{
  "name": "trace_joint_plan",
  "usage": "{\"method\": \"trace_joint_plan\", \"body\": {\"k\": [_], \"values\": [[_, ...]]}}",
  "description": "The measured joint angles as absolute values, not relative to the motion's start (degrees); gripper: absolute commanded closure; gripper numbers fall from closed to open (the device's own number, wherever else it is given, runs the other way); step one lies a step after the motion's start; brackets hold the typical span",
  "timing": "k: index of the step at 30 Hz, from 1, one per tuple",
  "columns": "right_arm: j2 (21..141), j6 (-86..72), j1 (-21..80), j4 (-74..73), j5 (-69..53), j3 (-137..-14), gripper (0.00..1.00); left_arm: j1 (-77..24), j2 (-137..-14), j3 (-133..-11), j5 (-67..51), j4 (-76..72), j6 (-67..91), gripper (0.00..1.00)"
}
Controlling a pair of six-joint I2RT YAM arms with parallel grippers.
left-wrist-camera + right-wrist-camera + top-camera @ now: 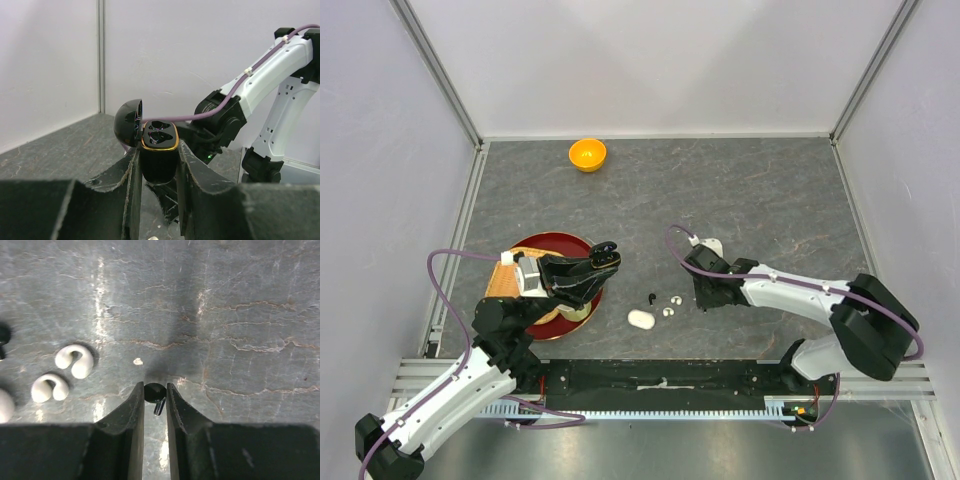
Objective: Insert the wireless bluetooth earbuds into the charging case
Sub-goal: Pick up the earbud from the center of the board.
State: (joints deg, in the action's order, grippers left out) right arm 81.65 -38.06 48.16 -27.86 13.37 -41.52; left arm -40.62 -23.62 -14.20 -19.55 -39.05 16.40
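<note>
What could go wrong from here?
1. Right gripper brackets the black bud with just the tips of its jaws, stem skewed; it could pop out or rotate when pinched.
2. Left gripper holds the case by its lower body, lid open; pushing a bud into the wells could shift it.

Bright even overhead light, soft shadows, glare streaks on table (102,315)

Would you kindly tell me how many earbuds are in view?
4. Two white earbuds lie side by side on the table; one black earbud lies just left of them; another black earbud sits between the fingers of the right gripper, hidden from above.
</note>
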Motion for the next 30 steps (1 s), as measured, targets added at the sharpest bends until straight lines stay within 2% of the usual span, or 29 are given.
{"method": "trace_joint_plan", "body": {"k": [8, 17, 25, 30], "values": [[66.0, -37.7, 51.6, -27.4, 18.2, -42.2, 1.00, -40.6, -23.7, -14.2, -18.2, -39.0, 16.4, 0.98], [52.0, -36.8, 63.5, -22.3, 34.3, -46.5, 1.00, -40.6, -25.8, -14.2, -17.4, -39.0, 16.4, 0.98], [53.1, -25.6, 80.5, -8.7, 50.4, -52.8, 1.00, -40.6, -26.8, -14.2, -17.4, -39.1, 16.4, 0.98], [57.5, -17.1, 86.4, 3.5, 54.5, -54.6, 1.00, -40.6, -27.4, -14.2, -18.2, -39.1, 16.4, 0.98]]}}
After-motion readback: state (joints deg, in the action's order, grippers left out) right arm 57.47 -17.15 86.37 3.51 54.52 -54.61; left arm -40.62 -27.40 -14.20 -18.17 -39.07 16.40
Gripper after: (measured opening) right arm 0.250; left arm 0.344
